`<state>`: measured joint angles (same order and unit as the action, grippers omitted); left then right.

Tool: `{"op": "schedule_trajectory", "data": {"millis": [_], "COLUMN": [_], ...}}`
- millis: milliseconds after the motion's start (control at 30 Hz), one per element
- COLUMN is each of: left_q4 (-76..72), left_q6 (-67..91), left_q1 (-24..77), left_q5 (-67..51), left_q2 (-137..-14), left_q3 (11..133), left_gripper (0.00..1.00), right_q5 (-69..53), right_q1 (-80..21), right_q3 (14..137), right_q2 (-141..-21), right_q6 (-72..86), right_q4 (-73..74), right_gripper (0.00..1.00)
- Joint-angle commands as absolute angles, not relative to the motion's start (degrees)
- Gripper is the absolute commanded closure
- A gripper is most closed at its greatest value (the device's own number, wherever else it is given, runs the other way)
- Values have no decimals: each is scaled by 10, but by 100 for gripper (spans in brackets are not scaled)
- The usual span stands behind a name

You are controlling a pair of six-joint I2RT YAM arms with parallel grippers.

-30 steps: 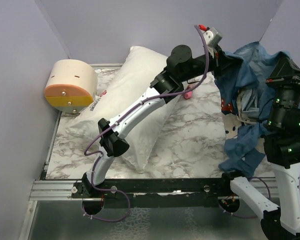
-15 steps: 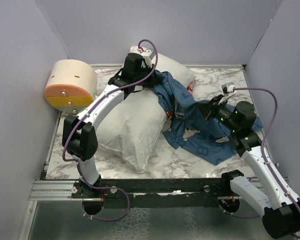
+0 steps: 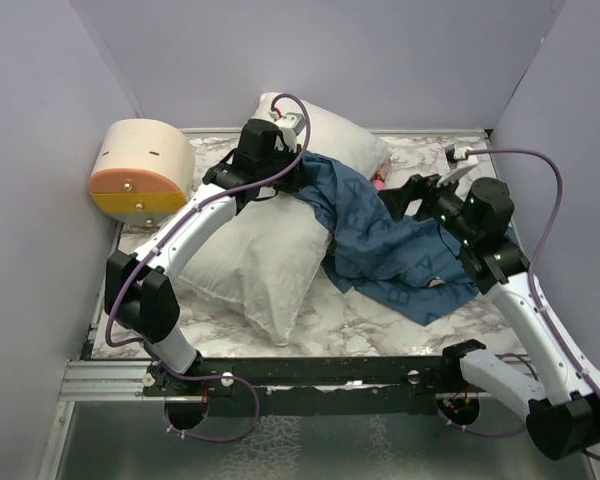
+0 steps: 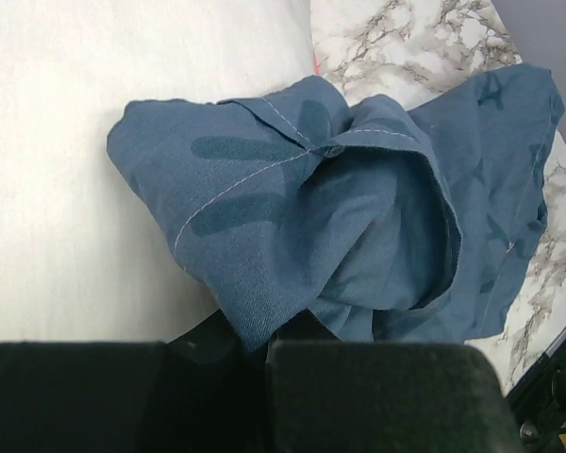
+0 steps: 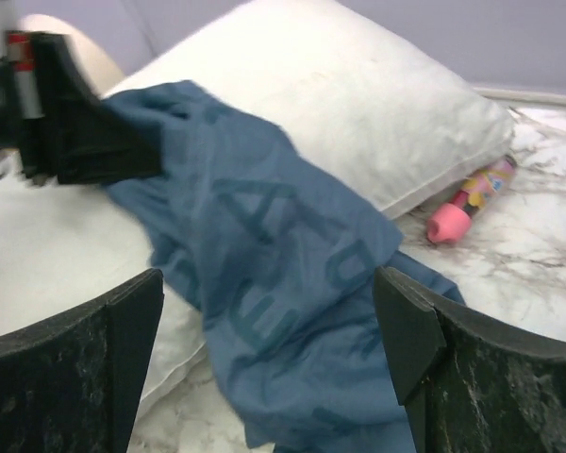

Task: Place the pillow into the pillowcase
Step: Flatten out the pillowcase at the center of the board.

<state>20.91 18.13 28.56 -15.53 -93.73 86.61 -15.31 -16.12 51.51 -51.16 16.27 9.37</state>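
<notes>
From above, the pillow (image 3: pixel 265 250) lies slantwise on the left half of the marble table (image 3: pixel 380 310), its far end up by the back wall. The pillowcase (image 3: pixel 390 250) is draped off its right side onto the table, not around it. The left gripper (image 3: pixel 292 180) sits over the pillow's far part at the cloth's upper end, though its tips are hard to make out from here. The right gripper (image 3: pixel 412 195) hovers by the far right edge of the cloth. A beige and orange tub (image 3: pixel 140 170) stands far left. The left wrist view shows a bunch of pillowcase (image 4: pixel 302 217) pinched in the closed left gripper (image 4: pixel 264 363), with the pillow (image 4: pixel 66 142) beneath. In the right wrist view, the right gripper (image 5: pixel 264 293) gapes wide and holds nothing. The pillowcase (image 5: pixel 274 236) hangs beyond it from the left gripper (image 5: pixel 123 146), and a pink toy (image 5: pixel 464 206) lies beside the pillow (image 5: pixel 358 94).
</notes>
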Motion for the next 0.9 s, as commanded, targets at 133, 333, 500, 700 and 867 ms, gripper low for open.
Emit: {"op": "schedule_trajectory", "data": {"millis": [133, 333, 500, 700, 867], "left_q4": [207, 202, 218, 240, 247], "left_q6": [161, 164, 169, 171, 167], "left_q1": [284, 284, 283, 282, 281], "left_q5": [-145, -160, -138, -83, -40], "left_q2": [-893, -996, -1121, -1190, -1181], "left_q3": [873, 968, 1078, 1179, 1204], "left_gripper": [100, 100, 98, 78, 49], "right_q5": [-135, -259, -274, -196, -136], "right_q1": [-160, -160, -163, -179, -188], "right_q3": [490, 435, 438, 437, 454], "right_q2": [-590, -491, -580, -659, -722], "right_q6": [168, 138, 141, 148, 170], "right_q4": [131, 131, 154, 140, 119], "right_gripper": [16, 24, 20, 19, 55]}}
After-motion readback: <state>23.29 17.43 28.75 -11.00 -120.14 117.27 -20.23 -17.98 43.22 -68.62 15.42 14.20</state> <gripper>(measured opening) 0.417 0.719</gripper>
